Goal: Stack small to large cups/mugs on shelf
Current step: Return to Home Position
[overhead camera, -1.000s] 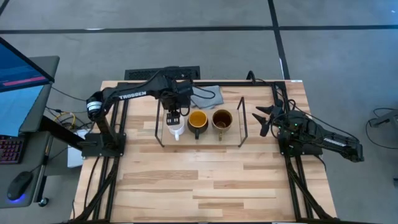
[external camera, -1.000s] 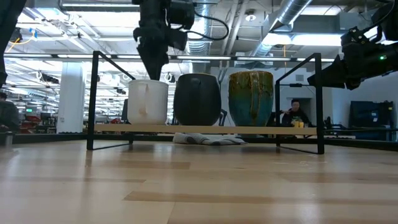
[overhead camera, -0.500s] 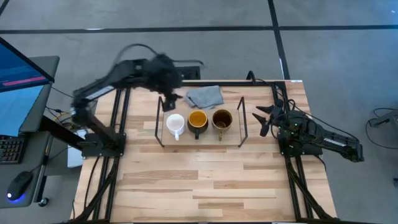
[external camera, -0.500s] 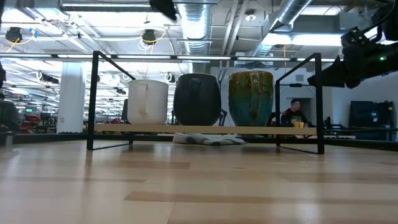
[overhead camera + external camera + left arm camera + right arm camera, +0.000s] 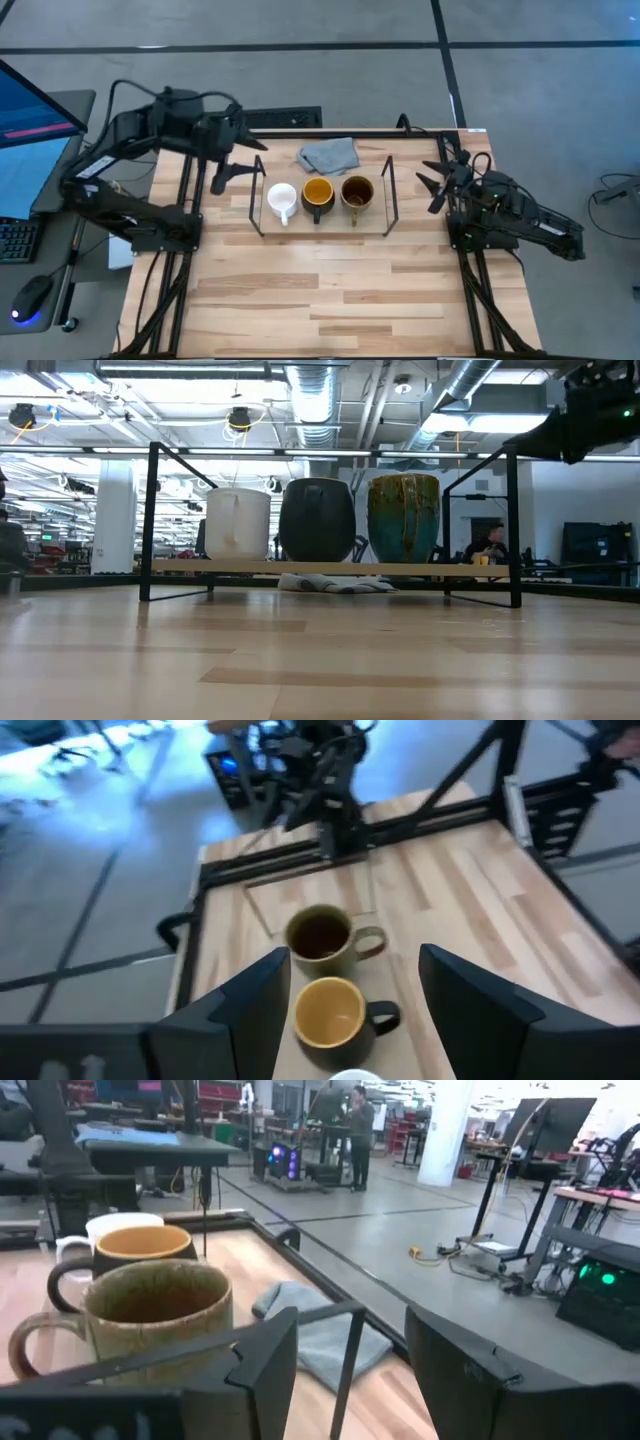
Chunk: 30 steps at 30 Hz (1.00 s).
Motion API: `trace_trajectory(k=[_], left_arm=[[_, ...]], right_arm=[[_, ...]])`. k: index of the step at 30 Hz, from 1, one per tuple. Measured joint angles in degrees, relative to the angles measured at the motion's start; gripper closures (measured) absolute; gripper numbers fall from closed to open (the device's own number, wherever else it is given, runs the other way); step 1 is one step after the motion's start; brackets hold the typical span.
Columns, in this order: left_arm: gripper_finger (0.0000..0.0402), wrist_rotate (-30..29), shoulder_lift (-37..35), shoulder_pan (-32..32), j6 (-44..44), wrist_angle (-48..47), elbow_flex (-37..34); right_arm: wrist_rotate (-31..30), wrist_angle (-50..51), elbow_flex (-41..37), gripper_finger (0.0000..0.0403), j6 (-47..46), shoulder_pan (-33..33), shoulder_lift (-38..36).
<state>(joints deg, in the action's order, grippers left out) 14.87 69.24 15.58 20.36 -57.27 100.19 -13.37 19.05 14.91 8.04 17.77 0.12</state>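
Three mugs stand upright in a row on the shelf's wooden base (image 5: pixel 322 222). From left to right they are a small white one (image 5: pixel 282 197), a dark one with a yellow inside (image 5: pixel 317 192) and a brown one (image 5: pixel 357 191). The low view shows the white mug (image 5: pixel 238 523), the dark mug (image 5: pixel 316 520) and the brown mug (image 5: pixel 404 518) between the shelf's black wire ends. My left gripper (image 5: pixel 240 172) hangs open high above the table's far left, looking down on the mugs (image 5: pixel 355 960). My right gripper (image 5: pixel 432 185) stands open right of the shelf, nothing between its fingers (image 5: pixel 350 1320).
A crumpled grey cloth (image 5: pixel 328 154) lies behind the shelf by the far edge. A black metal frame (image 5: pixel 190 200) runs along the table's left, right and far sides. Bare wood (image 5: pixel 330 290) spreads in front of the shelf. A person (image 5: pixel 490 545) sits in the room beyond.
My left gripper has risen from just above the white mug and swung back toward the table's far left corner. It tipped from pointing down to nearly level and stayed open. My right gripper has risen a little. The three mugs have not moved.
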Motion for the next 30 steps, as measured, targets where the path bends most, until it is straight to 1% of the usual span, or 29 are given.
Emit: trace_trajectory(k=[3,7,9,11,13,16,19,22,25,30], left_arm=[[0.0187,-2.1,-5.1,0.0,-1.7,3.9,-7.3],[0.0187,-2.7,-12.8,0.0,-3.3,8.7,-18.3],[0.0187,-3.1,-16.9,-0.1,-4.6,12.2,-24.1],[0.0187,-4.8,-21.4,-0.1,-5.9,16.9,-30.4],[0.0187,-6.7,-25.8,0.0,-7.4,21.3,-37.0],[0.0187,-9.1,-32.3,0.0,-8.2,29.1,-47.3],[0.0187,-9.5,-38.9,0.0,-8.4,36.6,-57.4],[0.0187,-9.7,-45.3,0.0,-9.7,41.8,-65.8],[0.0187,-11.2,-51.3,0.0,-11.7,44.5,-72.4],[0.0187,-11.6,-61.1,0.0,-14.8,45.1,-81.4]], right_arm=[[0.0,-1.6,0.2,0.0193,0.1,0.0,0.0],[-0.2,-1.5,0.2,0.0193,1.5,0.1,0.0],[-0.2,-1.5,0.2,0.0193,4.7,0.1,0.0],[-0.2,-1.5,0.2,0.0193,8.8,-0.1,0.0],[-0.2,-1.5,0.2,0.0193,11.0,-0.1,0.0],[-0.2,-1.9,0.2,0.0193,8.6,-0.1,0.0],[-0.2,-1.9,0.2,0.0193,6.7,0.0,0.0],[1.0,-1.3,0.3,0.0193,3.0,0.0,0.0],[2.7,-1.5,-0.1,0.0193,1.7,0.0,0.0],[6.7,-2.2,-0.1,0.0193,-0.4,0.0,0.0]])
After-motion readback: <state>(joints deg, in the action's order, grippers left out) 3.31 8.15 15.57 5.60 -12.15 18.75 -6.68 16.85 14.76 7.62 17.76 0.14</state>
